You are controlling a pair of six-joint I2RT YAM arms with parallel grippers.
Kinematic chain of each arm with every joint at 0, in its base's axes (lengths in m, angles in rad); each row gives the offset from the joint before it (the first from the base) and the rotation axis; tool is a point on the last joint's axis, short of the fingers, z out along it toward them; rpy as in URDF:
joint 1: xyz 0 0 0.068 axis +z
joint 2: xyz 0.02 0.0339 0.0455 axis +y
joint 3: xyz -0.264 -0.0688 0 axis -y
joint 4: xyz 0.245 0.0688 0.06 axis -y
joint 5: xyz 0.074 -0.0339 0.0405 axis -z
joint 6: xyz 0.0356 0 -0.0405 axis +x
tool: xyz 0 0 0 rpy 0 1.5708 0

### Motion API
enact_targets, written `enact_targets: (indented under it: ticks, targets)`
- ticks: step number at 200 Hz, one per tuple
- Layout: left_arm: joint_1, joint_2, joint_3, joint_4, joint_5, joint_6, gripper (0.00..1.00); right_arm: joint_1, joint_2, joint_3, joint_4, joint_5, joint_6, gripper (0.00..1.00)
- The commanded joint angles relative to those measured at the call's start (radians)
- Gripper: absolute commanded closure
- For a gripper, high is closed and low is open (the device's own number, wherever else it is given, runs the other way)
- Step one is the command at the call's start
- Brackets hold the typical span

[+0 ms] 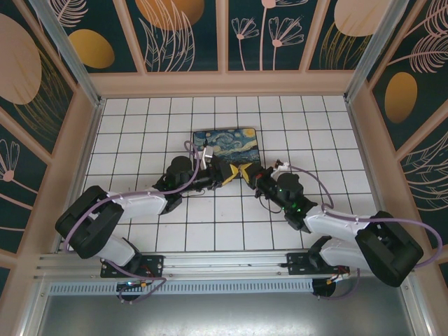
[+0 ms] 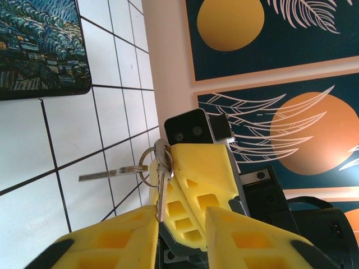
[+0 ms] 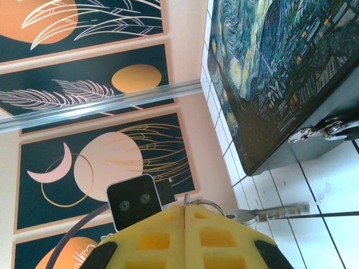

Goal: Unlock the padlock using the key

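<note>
The key [image 2: 162, 185] is a slim grey blade hanging from a small ring [image 2: 145, 162]. My right gripper [image 3: 185, 208] is shut on its head, with just a thin edge showing between the yellow fingers. A second key [image 3: 275, 212] sticks out sideways from the ring. My left gripper [image 2: 179, 216] is open, its fingers on either side of the right gripper's fingers [image 2: 196, 168]. The key's tip rests against the left one. Both grippers meet in front of the box [image 1: 225, 143]. A shiny metal piece [image 3: 325, 130] sits on the box's side wall; I cannot tell if it is the padlock.
The black box with the starry-night lid [image 3: 280, 67] stands just behind the grippers on the white tiled floor [image 1: 210, 231]. Patterned walls [image 1: 224, 35] close in the back and both sides. The second key [image 2: 109, 172] hovers above the tiles.
</note>
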Motion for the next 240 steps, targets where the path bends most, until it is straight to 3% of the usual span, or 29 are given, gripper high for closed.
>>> enact_targets:
  ticks: [1,72,100,138,146,164,180,206,240]
  targets:
    - [-0.004,0.002,0.021,0.022,0.007,0.006,0.76,0.014,0.005,0.001,0.052,0.021,0.004,1.00]
    - [-0.005,0.007,0.016,0.026,0.005,0.006,0.87,0.029,-0.018,-0.010,0.038,0.022,-0.006,1.00]
    - [-0.005,0.012,0.013,0.033,0.009,0.007,1.00,0.033,-0.035,-0.022,0.031,0.020,-0.015,1.00]
    - [0.003,0.014,0.026,-0.023,0.070,0.071,1.00,0.032,-0.072,-0.037,-0.013,0.003,-0.071,1.00]
    - [0.005,0.011,0.037,-0.071,0.095,0.108,1.00,0.021,-0.090,-0.042,-0.033,-0.019,-0.099,0.94]
    - [0.013,-0.017,0.061,-0.209,0.140,0.216,1.00,-0.053,-0.160,-0.042,-0.151,-0.129,-0.217,0.73]
    - [0.023,-0.053,0.079,-0.336,0.167,0.311,1.00,-0.175,-0.240,-0.035,-0.326,-0.271,-0.355,0.63]
    - [0.031,-0.084,0.125,-0.527,0.190,0.463,1.00,-0.369,-0.315,0.016,-0.557,-0.460,-0.590,0.59]
    - [0.030,-0.085,0.149,-0.565,0.295,0.579,1.00,-0.449,-0.174,0.132,-0.522,-0.797,-0.859,0.61]
